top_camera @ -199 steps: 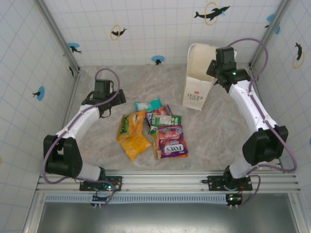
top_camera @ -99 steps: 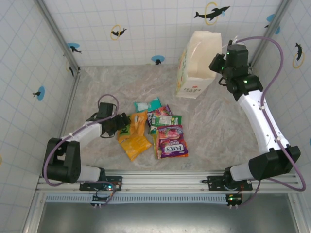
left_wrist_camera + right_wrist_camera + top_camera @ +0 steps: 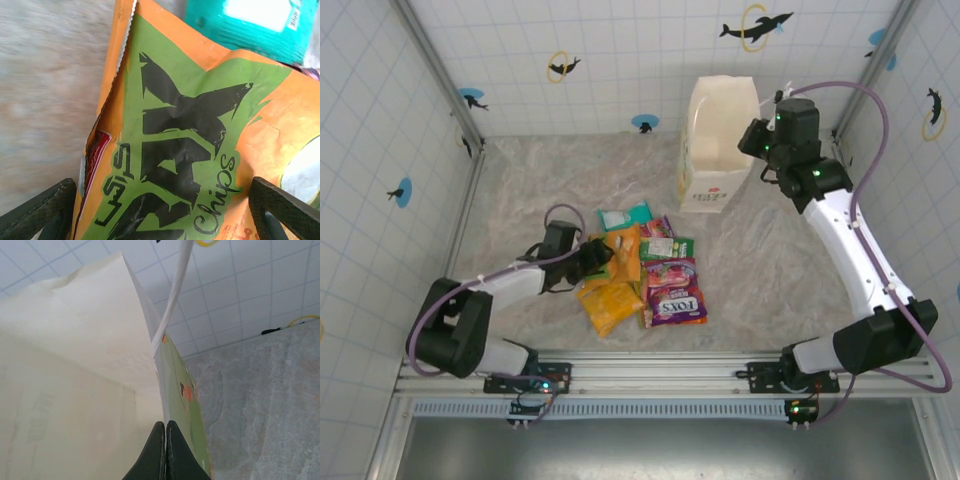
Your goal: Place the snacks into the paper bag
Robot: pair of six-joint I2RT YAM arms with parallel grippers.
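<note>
left wrist view: left gripper point(image 3: 162, 215) spread wide, straddling the orange packet point(image 3: 190, 150), whose long axis runs roughly ahead of it, mid-tabletop. bag point(image 3: 715, 150) stands toward the far right corner, right gripper point(image 3: 166, 452) pinched together on its rim.

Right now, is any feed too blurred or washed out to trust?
Left wrist: the table is motion-smeared, yet the print on the orange chips packet reads sharp. Right wrist: the paper bag is so close it looks pale and soft. Top external: even light, sharp; the FOX'S bag label is legible.
</note>
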